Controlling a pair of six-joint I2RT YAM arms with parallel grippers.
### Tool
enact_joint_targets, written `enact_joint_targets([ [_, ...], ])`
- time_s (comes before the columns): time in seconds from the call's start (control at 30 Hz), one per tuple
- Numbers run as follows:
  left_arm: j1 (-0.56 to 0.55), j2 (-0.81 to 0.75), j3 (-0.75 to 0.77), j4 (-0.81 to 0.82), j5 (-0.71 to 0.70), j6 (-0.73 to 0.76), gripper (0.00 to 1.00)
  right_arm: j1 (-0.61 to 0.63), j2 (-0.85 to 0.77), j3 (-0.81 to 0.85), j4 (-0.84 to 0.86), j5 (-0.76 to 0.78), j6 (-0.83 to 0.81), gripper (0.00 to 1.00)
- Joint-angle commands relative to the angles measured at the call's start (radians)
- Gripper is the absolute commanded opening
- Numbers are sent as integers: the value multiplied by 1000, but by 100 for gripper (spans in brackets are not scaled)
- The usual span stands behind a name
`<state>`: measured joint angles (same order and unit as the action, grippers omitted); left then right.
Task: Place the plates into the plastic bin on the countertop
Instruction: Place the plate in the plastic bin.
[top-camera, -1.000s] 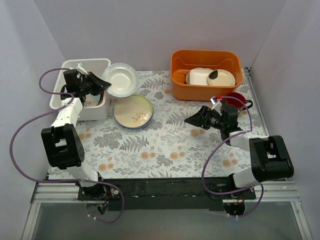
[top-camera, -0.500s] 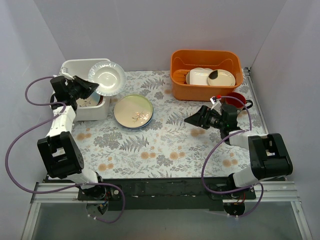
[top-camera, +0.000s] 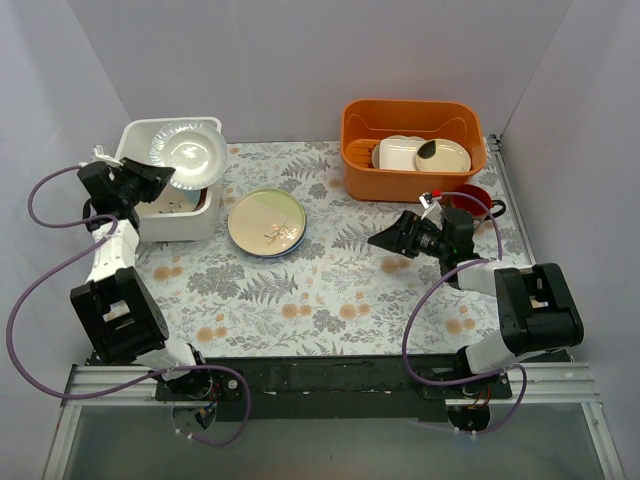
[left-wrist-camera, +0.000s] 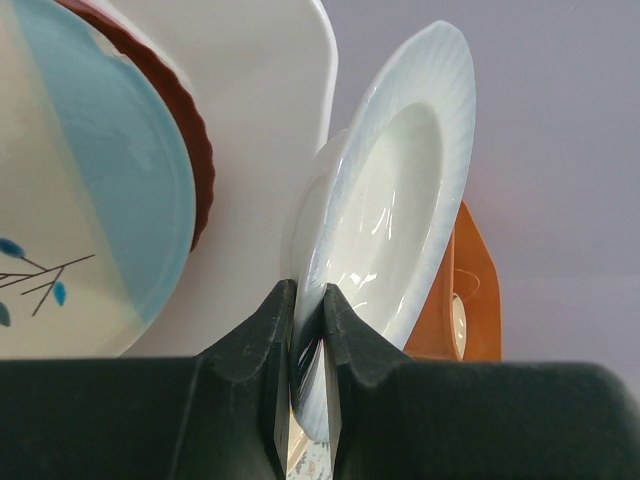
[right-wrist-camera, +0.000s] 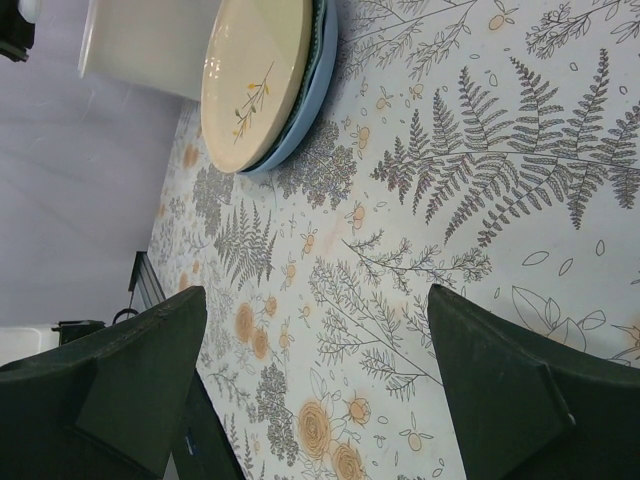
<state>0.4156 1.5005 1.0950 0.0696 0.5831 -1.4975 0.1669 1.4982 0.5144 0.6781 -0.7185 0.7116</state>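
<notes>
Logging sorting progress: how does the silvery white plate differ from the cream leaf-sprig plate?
The silvery white plate is pinched by its rim in the left end effector, tilted over the plastic bin; the cream leaf-sprig plate lies flat atop a bluish plate, ungripped. The white plate is plain; the cream one bears a sprig. Both are round.

An orange tub (top-camera: 410, 183) stands at the back right, close to the rear wall (top-camera: 300, 60), which is plain pale lilac-grey like the two side walls. Inside it lie cream dishes: a rectangular one (top-camera: 403, 154) on the left and a second one (top-camera: 450, 158) beside it on the right, with a dark patch (top-camera: 427, 150) at its left end. A red mug (top-camera: 472, 200) sits just in front of the tub's right end, only partly visible. An aluminium rail (top-camera: 110, 384) runs along the near edge.
</notes>
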Motion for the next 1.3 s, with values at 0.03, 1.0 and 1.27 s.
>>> enact_joint_targets([
  [0.03,40,-56,-3,96,18,-44,0,6,20,35,61,-22,6,98],
  [1.0,95,-19,19,24,-48,-17,0,8,45,35,92,-45,22,98],
  [1.27,95,21,52,-63,-140,25,0,8,45,35,98,-48,28,98],
])
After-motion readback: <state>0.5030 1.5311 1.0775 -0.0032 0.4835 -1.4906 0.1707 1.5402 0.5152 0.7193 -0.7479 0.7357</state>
